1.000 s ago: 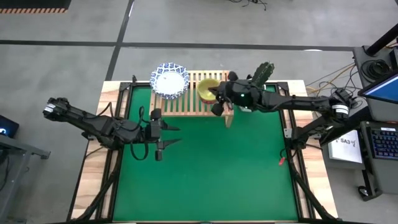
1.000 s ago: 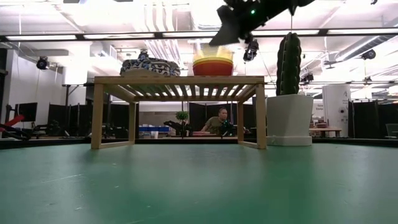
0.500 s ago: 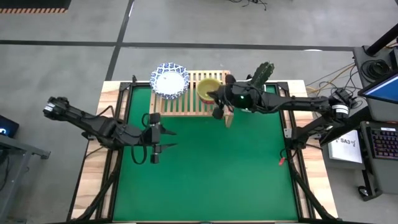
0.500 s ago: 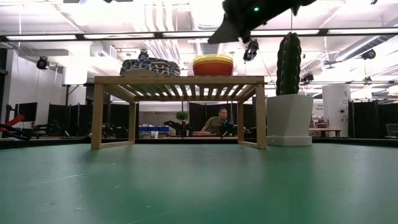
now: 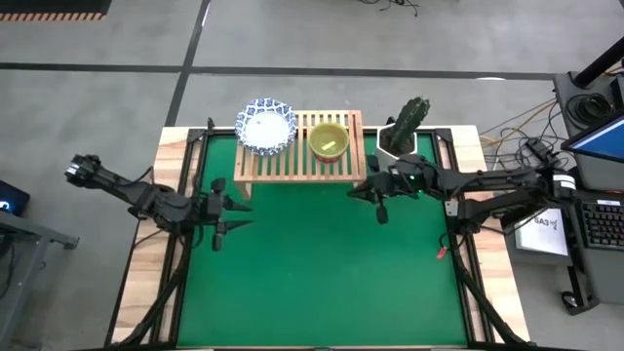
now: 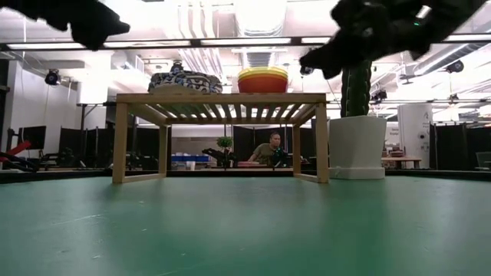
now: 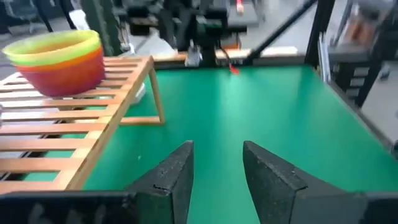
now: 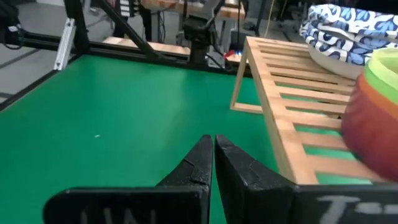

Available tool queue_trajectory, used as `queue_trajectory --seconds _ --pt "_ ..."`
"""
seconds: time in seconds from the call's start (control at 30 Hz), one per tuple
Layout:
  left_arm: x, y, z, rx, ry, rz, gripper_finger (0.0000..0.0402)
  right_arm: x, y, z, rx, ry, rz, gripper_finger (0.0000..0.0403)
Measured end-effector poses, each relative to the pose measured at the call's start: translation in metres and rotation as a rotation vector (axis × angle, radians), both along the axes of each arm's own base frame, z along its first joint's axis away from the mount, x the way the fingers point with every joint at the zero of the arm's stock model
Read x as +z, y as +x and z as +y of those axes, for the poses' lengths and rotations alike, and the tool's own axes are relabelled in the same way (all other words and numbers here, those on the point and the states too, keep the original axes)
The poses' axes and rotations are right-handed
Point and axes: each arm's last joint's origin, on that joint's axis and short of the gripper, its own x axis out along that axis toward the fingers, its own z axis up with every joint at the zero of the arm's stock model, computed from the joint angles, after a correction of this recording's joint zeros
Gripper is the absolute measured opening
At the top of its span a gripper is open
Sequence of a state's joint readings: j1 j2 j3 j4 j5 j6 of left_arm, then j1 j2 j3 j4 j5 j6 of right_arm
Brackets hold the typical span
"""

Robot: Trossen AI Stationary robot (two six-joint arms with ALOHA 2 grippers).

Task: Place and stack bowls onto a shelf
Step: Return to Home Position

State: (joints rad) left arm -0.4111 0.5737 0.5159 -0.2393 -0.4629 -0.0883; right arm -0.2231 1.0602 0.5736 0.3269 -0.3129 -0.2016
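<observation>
1. The left arm (image 5: 146, 198) and right arm (image 5: 487, 180) are dark, slim and jointed, with silvery bands near the frame's edges.
2. The left gripper (image 7: 217, 149) has matte black, grainy, wedge-shaped fingers (image 7: 171, 180).
3. The right gripper (image 8: 211, 142) carries pale lettering at the lower frame.

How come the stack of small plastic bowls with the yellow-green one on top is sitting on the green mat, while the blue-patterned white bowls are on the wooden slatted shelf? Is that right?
No. The stack of small plastic bowls sits on top of the wooden slatted shelf too, beside the blue-patterned white bowls, not on the green mat. The low view shows it.
</observation>
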Motion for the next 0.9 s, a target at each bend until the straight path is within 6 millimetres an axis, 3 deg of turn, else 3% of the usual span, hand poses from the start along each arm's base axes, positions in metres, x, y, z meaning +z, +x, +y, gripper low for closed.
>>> queue_trajectory --seconds 0.27,0.53,0.63,0.9 --pt "-0.026 -0.031 0.019 0.077 -0.071 -0.195 0.0078 -0.001 -0.032 0.001 -0.025 -0.024 -0.079 0.0009" --pt "-0.049 -0.051 0.026 0.06 -0.118 -0.31 0.0024 -0.008 -0.05 0.004 -0.032 -0.055 -0.102 0.0009" --pt "-0.057 -0.05 0.026 0.071 -0.14 -0.314 0.0005 -0.013 -0.056 0.005 -0.033 -0.057 -0.129 0.0009" --pt "-0.089 -0.037 0.021 0.076 -0.17 -0.301 0.0001 -0.034 -0.077 0.005 -0.075 -0.042 -0.208 0.0009"
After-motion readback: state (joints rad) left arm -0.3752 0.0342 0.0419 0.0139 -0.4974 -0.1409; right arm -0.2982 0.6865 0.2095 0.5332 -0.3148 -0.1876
